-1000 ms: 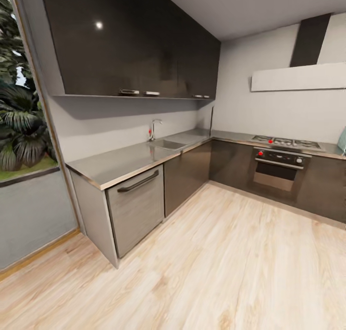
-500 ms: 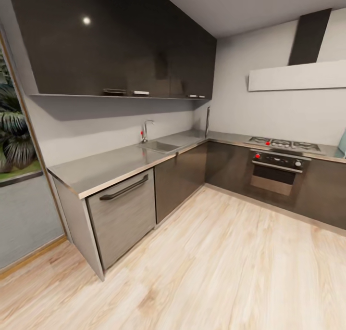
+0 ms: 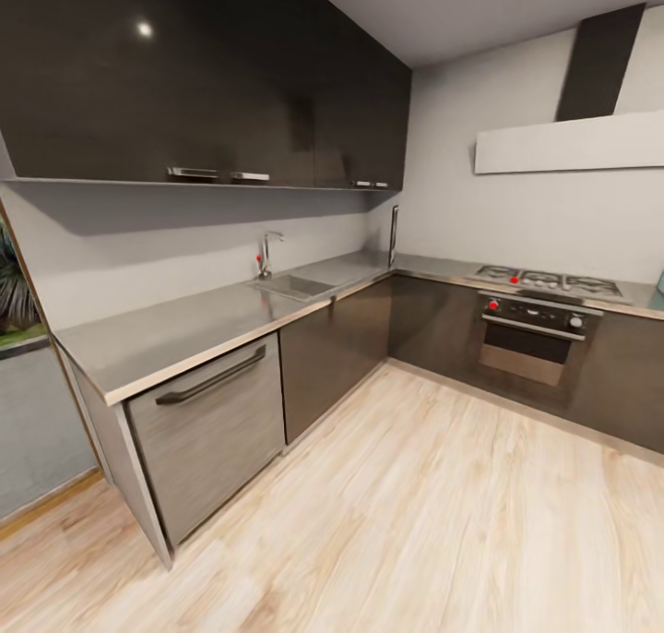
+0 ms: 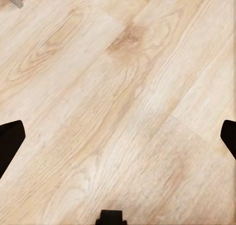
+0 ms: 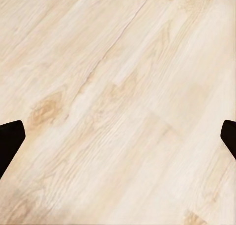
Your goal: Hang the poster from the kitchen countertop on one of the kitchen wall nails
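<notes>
The grey metallic kitchen countertop (image 3: 184, 324) runs along the left wall in the head view, with a sink basin (image 3: 290, 287) and chrome tap (image 3: 266, 253). A thin dark upright slab (image 3: 394, 236) stands on it in the far corner, seen edge-on; its face is hidden, so I cannot tell if it is the poster. The wall nails are too small to make out. My left gripper (image 4: 118, 136) hangs open over the pale wood floor, black fingertips (image 4: 10, 141) far apart. My right gripper (image 5: 118, 136) is open over the floor too, empty.
Dark upper cabinets (image 3: 203, 79) overhang the worktop. A dishwasher front (image 3: 212, 421) closes the near end of the counter. A hob (image 3: 544, 282), oven (image 3: 530, 333) and range hood (image 3: 567, 139) line the right wall. Wood floor (image 3: 443, 522) spreads between them. A window (image 3: 14, 301) sits at far left.
The whole head view has shifted: the counter looms larger and lower left, and the window has slid nearly out at the left. The camera moved; nothing in the kitchen did.
</notes>
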Controlling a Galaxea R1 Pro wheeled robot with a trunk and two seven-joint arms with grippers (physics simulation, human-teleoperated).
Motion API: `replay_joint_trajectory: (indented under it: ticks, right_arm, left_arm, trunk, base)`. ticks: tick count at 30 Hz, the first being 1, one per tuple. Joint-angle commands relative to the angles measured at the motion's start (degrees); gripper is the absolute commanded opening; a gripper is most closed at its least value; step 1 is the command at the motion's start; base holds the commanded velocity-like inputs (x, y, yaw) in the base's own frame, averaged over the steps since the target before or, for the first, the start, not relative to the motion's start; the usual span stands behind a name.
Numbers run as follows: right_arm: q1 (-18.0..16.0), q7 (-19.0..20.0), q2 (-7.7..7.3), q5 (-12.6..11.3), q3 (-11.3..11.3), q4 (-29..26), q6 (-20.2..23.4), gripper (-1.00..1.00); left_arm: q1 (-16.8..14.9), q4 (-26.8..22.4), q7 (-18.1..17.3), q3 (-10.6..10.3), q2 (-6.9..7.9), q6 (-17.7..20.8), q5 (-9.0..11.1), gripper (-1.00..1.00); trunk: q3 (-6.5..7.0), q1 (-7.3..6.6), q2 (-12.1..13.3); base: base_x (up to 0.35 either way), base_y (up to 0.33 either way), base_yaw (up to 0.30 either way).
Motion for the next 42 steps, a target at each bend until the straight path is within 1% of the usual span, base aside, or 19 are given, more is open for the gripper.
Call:
replay_joint_trajectory:
  ticks: [1, 20, 42]
  right_arm:
    - [-0.03, -0.08, 0.01, 0.03, -0.04, 0.04, -0.18, 1.0]
    - [-0.03, -0.08, 0.01, 0.03, -0.03, 0.05, -0.2, 1.0]
    - [-0.03, -0.08, 0.01, 0.03, -0.04, 0.04, -0.18, 1.0]
  left_arm:
    - [0.02, -0.08, -0.02, 0.05, -0.01, -0.01, -0.02, 1.0]
    - [0.02, -0.07, -0.02, 0.05, -0.01, -0.01, -0.04, 1.0]
    - [0.02, -0.07, -0.02, 0.05, -0.01, -0.01, -0.06, 1.0]
  trunk:
    - [-0.05, 0.03, -0.02]
    - [-0.05, 0.03, -0.02]
    - [-0.05, 0.03, -0.02]
  base:
    - [0.313, -0.13, 0.0]
    - [0.321, -0.12, 0.0]
    - [0.257, -0.241, 0.0]
